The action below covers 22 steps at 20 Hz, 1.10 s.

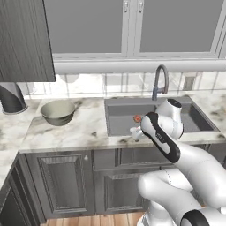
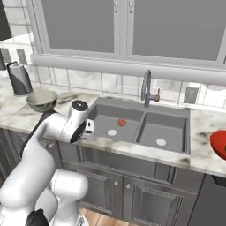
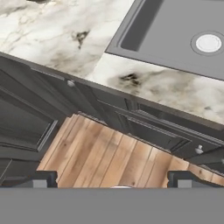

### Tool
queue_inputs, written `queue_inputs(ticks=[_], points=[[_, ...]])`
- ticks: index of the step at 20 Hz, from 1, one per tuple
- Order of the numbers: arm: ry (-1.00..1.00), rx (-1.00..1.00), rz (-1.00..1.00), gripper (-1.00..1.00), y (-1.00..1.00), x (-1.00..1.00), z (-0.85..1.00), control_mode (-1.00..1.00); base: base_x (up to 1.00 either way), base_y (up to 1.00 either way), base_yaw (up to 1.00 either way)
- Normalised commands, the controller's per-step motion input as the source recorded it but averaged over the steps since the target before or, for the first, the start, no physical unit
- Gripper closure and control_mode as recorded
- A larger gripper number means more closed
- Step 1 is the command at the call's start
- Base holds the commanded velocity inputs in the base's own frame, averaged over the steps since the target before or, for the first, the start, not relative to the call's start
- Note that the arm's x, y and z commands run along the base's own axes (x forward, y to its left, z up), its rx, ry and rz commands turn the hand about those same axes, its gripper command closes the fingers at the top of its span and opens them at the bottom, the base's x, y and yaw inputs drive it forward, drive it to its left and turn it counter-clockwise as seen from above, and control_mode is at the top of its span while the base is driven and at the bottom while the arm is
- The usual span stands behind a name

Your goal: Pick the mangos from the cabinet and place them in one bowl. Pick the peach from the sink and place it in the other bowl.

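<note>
Marble counter point(image 1: 66, 132) around the dark sink point(image 2: 174, 115), wood floor point(image 3: 109, 162) below; fingers point(image 3: 41, 179) apart, empty.

The peach point(image 2: 122, 122) is lying in the left basin of the sink point(image 2: 174, 113), behind its drain point(image 2: 112, 132). The tap point(image 2: 147, 88) is standing behind the sink. One bowl point(image 1: 58, 111) is sitting on the counter point(image 1: 75, 132) left of the sink, the other bowl point(image 2: 219, 144) to the right. The cabinet point(image 1: 24, 39) is hanging above the counter's left end.
</note>
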Motion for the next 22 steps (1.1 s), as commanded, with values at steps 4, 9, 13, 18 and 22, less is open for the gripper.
queue_inputs(ticks=[4,9,13,18,22], points=[[0.00,0.00,0.00,-1.00,0.00,0.00,0.00,1.00,0.21,0.25,0.00],[0.00,0.00,0.00,-1.00,0.00,0.00,0.00,1.00,0.26,0.17,0.00],[0.00,0.00,0.00,-1.00,0.00,0.00,0.00,1.00,0.41,0.00,0.00],[0.00,0.00,0.00,-1.00,0.00,0.00,0.00,1.00,0.53,0.00,0.00],[0.00,0.00,0.00,-1.00,0.00,0.00,0.00,1.00,0.50,0.00,0.00]])
